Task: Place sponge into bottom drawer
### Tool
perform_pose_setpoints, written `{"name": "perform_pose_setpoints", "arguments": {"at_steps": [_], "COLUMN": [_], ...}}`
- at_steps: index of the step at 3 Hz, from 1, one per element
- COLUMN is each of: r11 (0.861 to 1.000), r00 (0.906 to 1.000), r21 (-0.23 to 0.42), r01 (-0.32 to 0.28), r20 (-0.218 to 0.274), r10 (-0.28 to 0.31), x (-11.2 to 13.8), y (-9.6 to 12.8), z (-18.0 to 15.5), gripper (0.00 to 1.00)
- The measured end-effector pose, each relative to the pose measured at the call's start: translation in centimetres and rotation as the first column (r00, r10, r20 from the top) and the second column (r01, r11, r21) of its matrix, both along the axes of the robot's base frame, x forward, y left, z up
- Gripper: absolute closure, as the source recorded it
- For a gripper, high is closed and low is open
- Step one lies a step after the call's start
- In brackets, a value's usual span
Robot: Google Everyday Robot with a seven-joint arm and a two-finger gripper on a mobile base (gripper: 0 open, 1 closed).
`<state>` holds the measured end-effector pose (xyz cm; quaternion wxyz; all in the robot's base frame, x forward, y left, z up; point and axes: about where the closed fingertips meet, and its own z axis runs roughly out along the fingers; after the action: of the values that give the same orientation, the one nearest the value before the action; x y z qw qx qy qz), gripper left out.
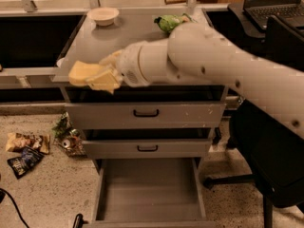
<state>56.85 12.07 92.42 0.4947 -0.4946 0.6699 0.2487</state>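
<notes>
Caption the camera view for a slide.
The hand holds the yellow sponge at the cabinet top's front edge; the bottom drawer stands open below.

Looked like an office or lab: open laptop [273,4], black chair [266,160], grey drawer cabinet [142,115], snack bags [26,142] on speckled floor [38,194]. Gripped a sponge [81,72] with the gripper [97,77] over the cabinet's front edge.

blurred gripper [106,76] (at cabinet [142,39] front-left edge) partly hides sponge [80,71].

The white arm [213,63] stretches out sideways, its pincer [108,76] clamped on the sponge [84,72] at the counter's [123,37] front edge.
</notes>
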Motion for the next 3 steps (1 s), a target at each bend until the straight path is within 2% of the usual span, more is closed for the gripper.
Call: {"name": "perform_pose_setpoints", "arguments": {"at_steps": [1, 2, 3], "r11": [0.998, 0.998, 1.000], "r00": [0.9983, 0.9983, 0.9996], "r21": [0.019, 0.018, -0.014], "r01": [0.056, 0.056, 0.021], "r20": [-0.018, -0.017, -0.018], "r10": [-0.056, -0.055, -0.021], "x": [-1.17, -1.17, -1.31], "y": [-1.06, -1.06, -1.11], "z": [-1.91, -1.92, -2.64], "gripper": [1.00, 1.00, 1.00]}}
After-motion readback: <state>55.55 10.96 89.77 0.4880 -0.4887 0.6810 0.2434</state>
